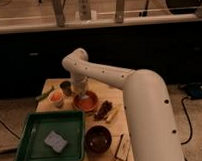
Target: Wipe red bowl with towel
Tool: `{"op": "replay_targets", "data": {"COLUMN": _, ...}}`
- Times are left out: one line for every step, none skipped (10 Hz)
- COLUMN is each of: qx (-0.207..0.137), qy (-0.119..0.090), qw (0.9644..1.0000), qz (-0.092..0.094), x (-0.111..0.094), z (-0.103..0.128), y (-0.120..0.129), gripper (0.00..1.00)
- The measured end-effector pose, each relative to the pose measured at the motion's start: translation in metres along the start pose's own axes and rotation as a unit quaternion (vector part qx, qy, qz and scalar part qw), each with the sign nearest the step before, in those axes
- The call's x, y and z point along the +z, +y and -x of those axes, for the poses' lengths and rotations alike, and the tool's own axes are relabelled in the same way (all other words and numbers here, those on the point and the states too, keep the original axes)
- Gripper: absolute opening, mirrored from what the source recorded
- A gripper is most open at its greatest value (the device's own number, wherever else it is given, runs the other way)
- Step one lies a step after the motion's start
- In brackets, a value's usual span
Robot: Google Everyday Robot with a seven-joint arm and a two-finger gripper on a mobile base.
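The red bowl (87, 102) sits mid-table, shallow and orange-red, with a pale patch over it that is part of my gripper. My gripper (82, 93) reaches down from the white arm (119, 79) right over the bowl's far side, above its rim. Its tips are hidden by the wrist and the bowl.
A dark brown bowl (98, 138) stands at the table's front. A green tray (49, 137) at front left holds a grey sponge (56, 141). A small pale bowl with orange contents (56, 98), a dark cup (66, 87), a green item (44, 94) and dark snack pieces (104, 110) surround the red bowl.
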Motion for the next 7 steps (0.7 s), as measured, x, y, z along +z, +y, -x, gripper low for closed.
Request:
{"op": "replay_targets", "data": {"qx": -0.028, "qy": -0.004, "qw": 0.9996, "qz": 0.002, "x": 0.002, "z": 0.015, "y": -0.010, "gripper": 0.00}}
{"op": "replay_targets", "data": {"qx": -0.055, "qy": -0.008, "qw": 0.9985, "qz": 0.006, "x": 0.005, "z": 0.029, "y": -0.017, "gripper": 0.00}}
{"op": "replay_targets", "data": {"qx": -0.082, "qy": -0.014, "qw": 0.9965, "qz": 0.009, "x": 0.008, "z": 0.043, "y": -0.022, "gripper": 0.00}}
{"op": "replay_targets", "data": {"qx": -0.102, "qy": -0.017, "qw": 0.9945, "qz": 0.012, "x": 0.011, "z": 0.052, "y": -0.024, "gripper": 0.00}}
{"op": "replay_targets", "data": {"qx": -0.111, "qy": -0.024, "qw": 0.9934, "qz": 0.016, "x": 0.013, "z": 0.060, "y": -0.022, "gripper": 0.00}}
{"op": "replay_targets", "data": {"qx": -0.110, "qy": -0.025, "qw": 0.9934, "qz": 0.020, "x": 0.014, "z": 0.059, "y": -0.015, "gripper": 0.00}}
{"op": "replay_targets", "data": {"qx": -0.105, "qy": -0.028, "qw": 0.9938, "qz": 0.023, "x": 0.014, "z": 0.059, "y": -0.002, "gripper": 0.00}}
